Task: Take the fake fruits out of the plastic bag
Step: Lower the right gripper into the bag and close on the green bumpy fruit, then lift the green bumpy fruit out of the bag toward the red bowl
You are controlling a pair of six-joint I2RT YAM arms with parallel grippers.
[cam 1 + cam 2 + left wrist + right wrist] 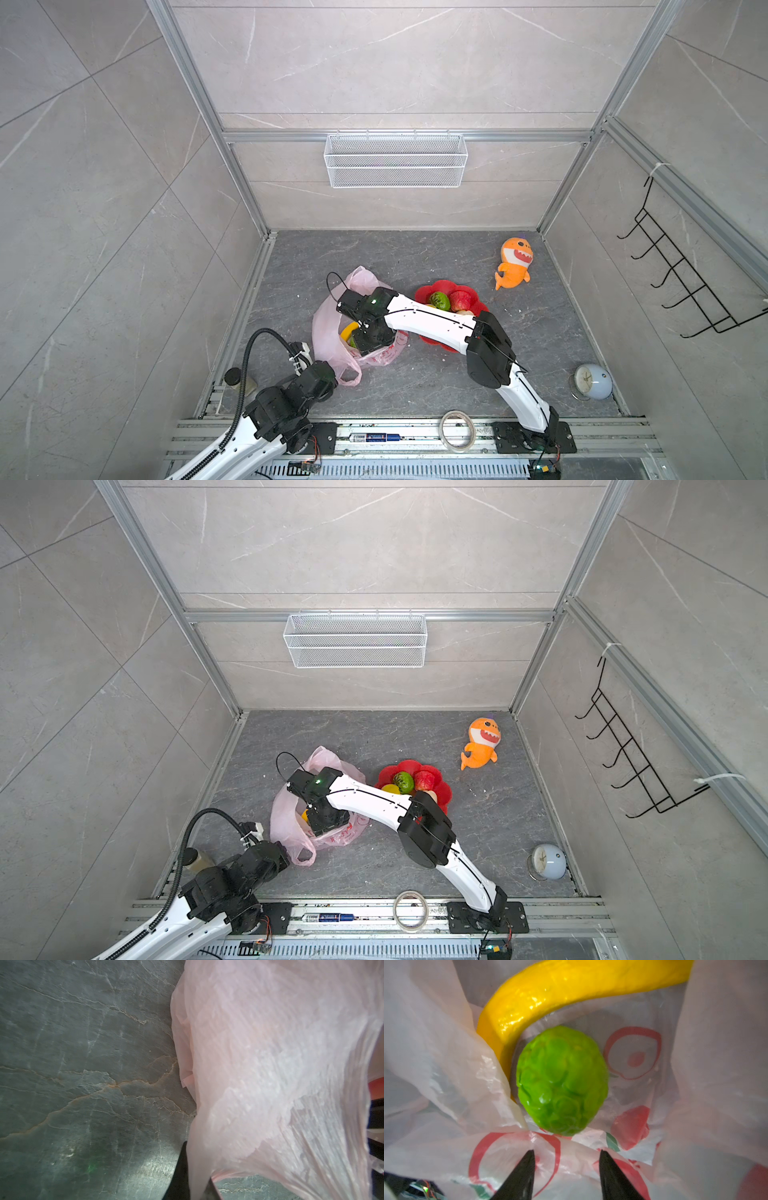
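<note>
We see the pink plastic bag (328, 332) lying on the counter (415, 257), just beside the red dish (446, 286). Inside the bag lie a yellow banana (550, 991) and a bumpy green fruit (562, 1080), touching each other. Our right claw (565, 1157) sits in the bag's mouth, spread, its tips near that fruit but apart from it. Our left claw (197, 1167) is pressed together, pinching the bag's film. The dish holds a second green fruit (439, 300), a red fruit (460, 300) and a lemon (390, 788).

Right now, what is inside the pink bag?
A yellow banana and a bumpy green fruit, side by side, with the right gripper open in front of them. Anything under folds of the bag is covered.
</note>
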